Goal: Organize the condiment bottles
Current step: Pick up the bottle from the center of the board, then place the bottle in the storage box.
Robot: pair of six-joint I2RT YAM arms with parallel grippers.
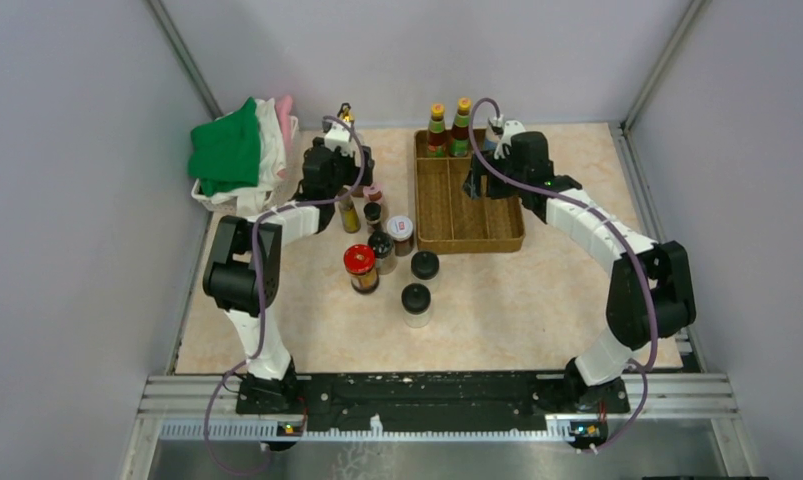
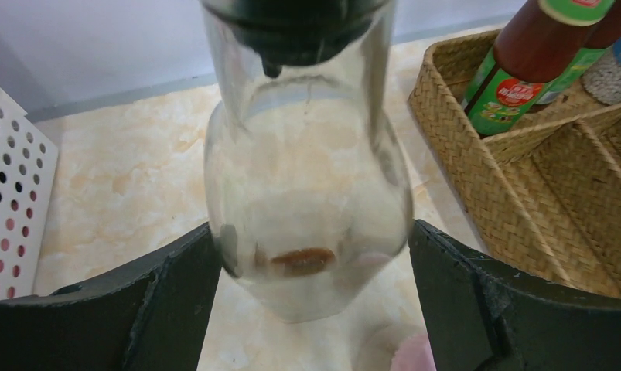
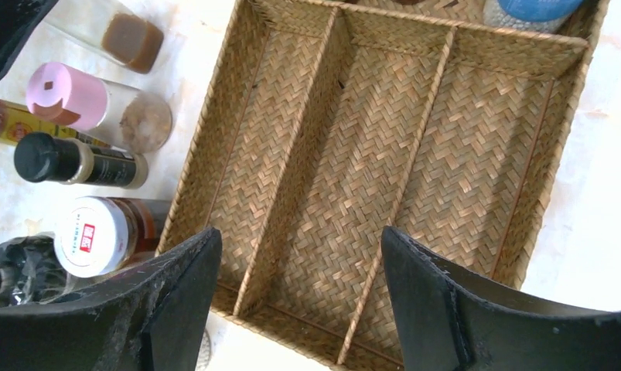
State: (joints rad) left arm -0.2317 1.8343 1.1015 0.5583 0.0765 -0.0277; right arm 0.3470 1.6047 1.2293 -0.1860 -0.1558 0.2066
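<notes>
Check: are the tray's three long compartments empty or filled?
Empty. The right wrist view shows bare weave in all three long compartments of the tray, as far as visible.

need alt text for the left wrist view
A clear glass bottle stands close up between the black fingers of the left gripper, which flank its base; contact is unclear. A woven tray holding red sauce bottles sits at right, a white perforated basket at left.
</notes>
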